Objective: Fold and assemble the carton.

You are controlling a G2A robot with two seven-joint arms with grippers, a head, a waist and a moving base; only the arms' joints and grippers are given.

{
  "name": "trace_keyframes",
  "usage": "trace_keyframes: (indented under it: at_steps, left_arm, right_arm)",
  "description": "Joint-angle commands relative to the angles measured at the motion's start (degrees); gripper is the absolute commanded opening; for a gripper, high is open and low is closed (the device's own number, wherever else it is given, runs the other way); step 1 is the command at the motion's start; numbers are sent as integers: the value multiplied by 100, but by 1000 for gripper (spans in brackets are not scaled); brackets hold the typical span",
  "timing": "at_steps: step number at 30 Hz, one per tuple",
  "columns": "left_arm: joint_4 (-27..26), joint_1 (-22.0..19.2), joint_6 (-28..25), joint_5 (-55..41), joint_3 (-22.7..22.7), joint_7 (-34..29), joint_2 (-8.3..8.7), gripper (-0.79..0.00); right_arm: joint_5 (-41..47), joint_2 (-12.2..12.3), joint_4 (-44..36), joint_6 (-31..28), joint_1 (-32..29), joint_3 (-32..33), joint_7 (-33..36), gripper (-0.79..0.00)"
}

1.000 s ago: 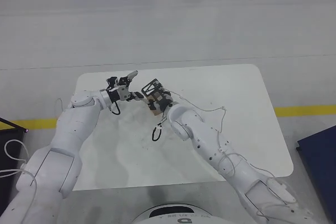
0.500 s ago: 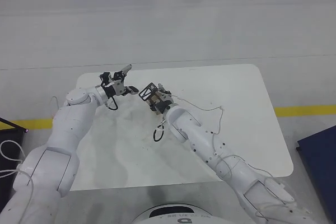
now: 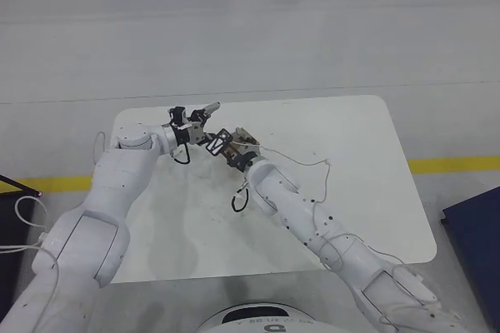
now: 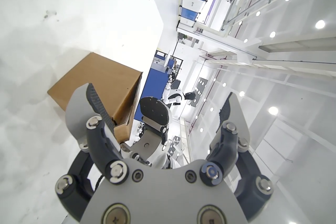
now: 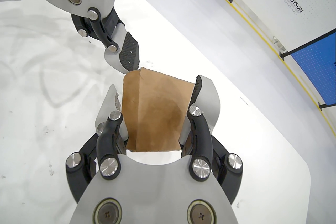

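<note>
A small brown carton [image 5: 157, 114] sits between the fingers of my right gripper [image 5: 156, 93], which is shut on its two sides. In the top view the carton [image 3: 236, 143] is held just above the white table near its far edge, with the right gripper [image 3: 230, 146] around it. My left gripper [image 3: 204, 123] stands open beside the carton; one of its fingertips [image 5: 128, 55] touches the carton's upper corner flap. From the left wrist view the carton [image 4: 101, 86] lies past one finger [image 4: 86, 104] of the open left gripper [image 4: 160, 101].
The white table [image 3: 350, 166] stretches wide to the right and toward the near edge. A yellow floor line [image 3: 462, 164] runs beside it, and a dark blue panel [image 3: 487, 225] stands off the right edge.
My left gripper has moved right, closing in on the carton until a fingertip meets its corner. The right gripper with the carton shifted slightly left and turned.
</note>
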Motion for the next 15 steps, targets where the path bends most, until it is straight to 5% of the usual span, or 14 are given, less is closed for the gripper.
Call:
trace_keyframes:
  at_steps: [1, 7, 15]
  left_arm:
    - [86, -41, 20, 3, 10, -78, -34, 0]
    - [231, -108, 3, 56, 27, -201, -103, 0]
    - [354, -111, -27, 104, 8, -294, -155, 0]
  right_arm:
    - [-38, 3, -24, -32, -24, 35, 13, -225]
    - [-20, -12, -54, -45, -39, 141, 25, -314]
    - [36, -36, -72, -126, -46, 257, 30, -708]
